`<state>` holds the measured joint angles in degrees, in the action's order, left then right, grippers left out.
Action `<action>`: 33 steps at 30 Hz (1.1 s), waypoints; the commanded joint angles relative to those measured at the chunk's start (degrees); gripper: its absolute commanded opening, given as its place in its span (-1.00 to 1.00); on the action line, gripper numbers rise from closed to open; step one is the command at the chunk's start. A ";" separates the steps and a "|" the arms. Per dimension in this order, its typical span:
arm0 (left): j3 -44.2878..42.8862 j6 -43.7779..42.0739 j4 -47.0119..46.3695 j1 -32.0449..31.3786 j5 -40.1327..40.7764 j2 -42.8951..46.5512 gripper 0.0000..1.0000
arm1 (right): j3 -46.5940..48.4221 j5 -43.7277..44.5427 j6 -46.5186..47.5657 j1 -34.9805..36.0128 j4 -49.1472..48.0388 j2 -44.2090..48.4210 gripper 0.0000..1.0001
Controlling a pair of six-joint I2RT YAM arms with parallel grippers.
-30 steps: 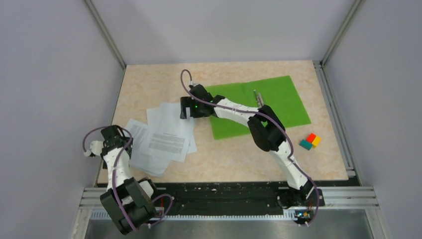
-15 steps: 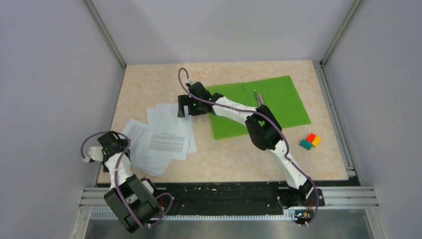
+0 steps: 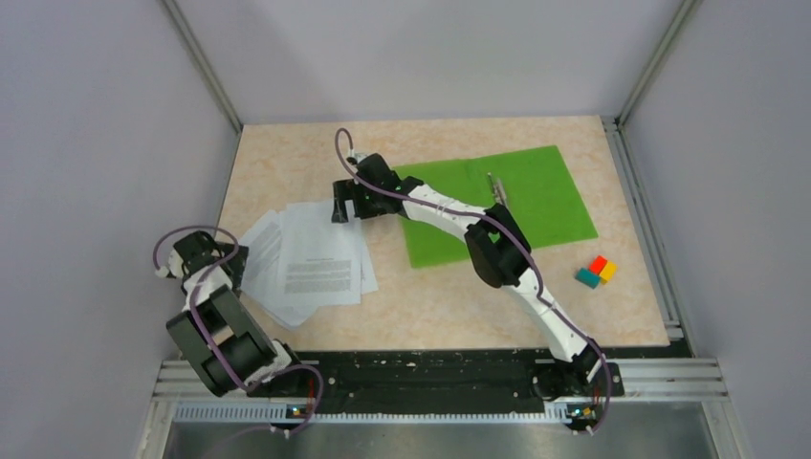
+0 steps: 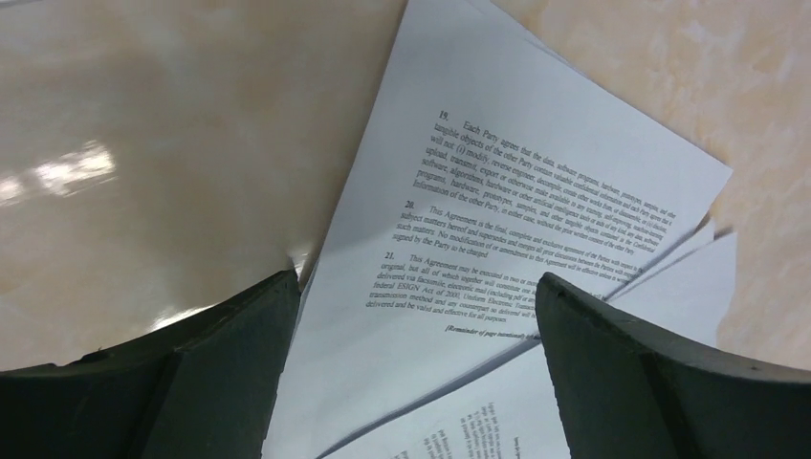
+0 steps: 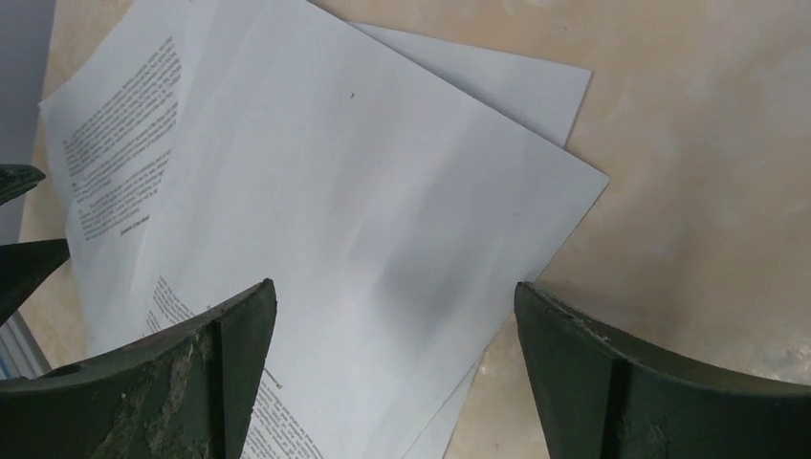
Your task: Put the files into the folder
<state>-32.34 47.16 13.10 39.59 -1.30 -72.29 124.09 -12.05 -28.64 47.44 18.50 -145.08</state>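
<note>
The files [image 3: 311, 258] are a loose, fanned pile of white printed sheets lying left of centre on the table. The folder [image 3: 497, 201] lies open and flat to their right, bright green, with its metal clip [image 3: 497, 186] showing. My right gripper [image 3: 339, 204] reaches across the folder's left part and hangs open over the far edge of the files [image 5: 335, 191]; its fingers [image 5: 220, 373] straddle a sheet corner. My left gripper [image 3: 232, 264] is open at the pile's left edge, low over a printed sheet [image 4: 536, 182]. Neither gripper [image 4: 418, 280] [image 5: 394, 287] holds anything.
A small cluster of red, yellow and teal blocks [image 3: 596, 272] sits right of the folder. Grey walls and metal frame rails enclose the table [image 3: 449, 306] on three sides. The left gripper's fingertips [image 5: 19, 220] show at the left edge of the right wrist view.
The left arm has swung its elbow leftward and brought its gripper to the pile's left edge. The right gripper has slid a little left along the pile's far edge. Both jaws stayed open.
</note>
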 commanded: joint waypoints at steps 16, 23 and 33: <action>-24.14 -13.83 13.16 -17.87 -3.39 -22.70 0.97 | 9.82 2.45 6.40 -0.77 13.22 -0.30 0.89; -22.74 -16.50 15.54 -17.71 -4.91 -19.63 0.97 | -4.73 5.32 2.12 -0.58 14.49 10.31 0.89; -19.44 -16.89 17.04 -17.54 -6.79 -16.37 0.97 | -15.21 2.78 -1.75 2.37 9.18 12.31 0.90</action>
<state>-52.36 31.68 28.73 21.93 -5.54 -90.61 110.13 -7.49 -27.83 48.07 29.17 -133.69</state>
